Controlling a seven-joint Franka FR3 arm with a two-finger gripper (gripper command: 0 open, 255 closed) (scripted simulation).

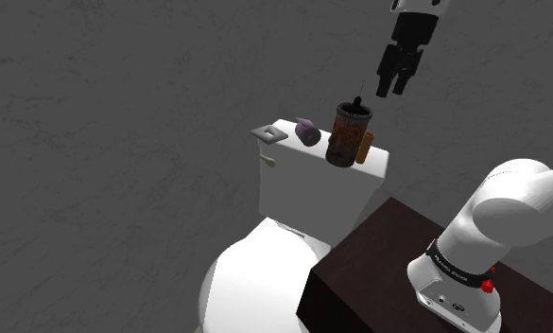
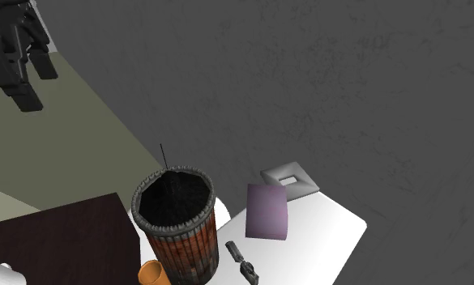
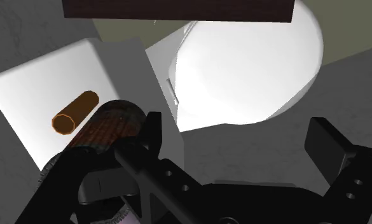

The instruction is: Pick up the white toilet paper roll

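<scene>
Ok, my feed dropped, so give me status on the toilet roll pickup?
Claw open, empty, high above the toilet tank. Orange roll standing upright on it, untouched. Tall bin right beside it, crowding the approach.

dim, even lighting, grey wall (image 1: 123, 113) murky, toilet bowl (image 3: 254, 63) washed-out white, tank (image 1: 302, 194) front faintly shaded

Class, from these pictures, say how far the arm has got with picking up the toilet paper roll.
Done: nothing yet; the orange-brown roll stands on end on the white toilet tank lid, beside the rust-coloured bin. In hand: the gripper hangs open and empty, high above the tank. Left: descend, close on the roll, lift it.
</scene>
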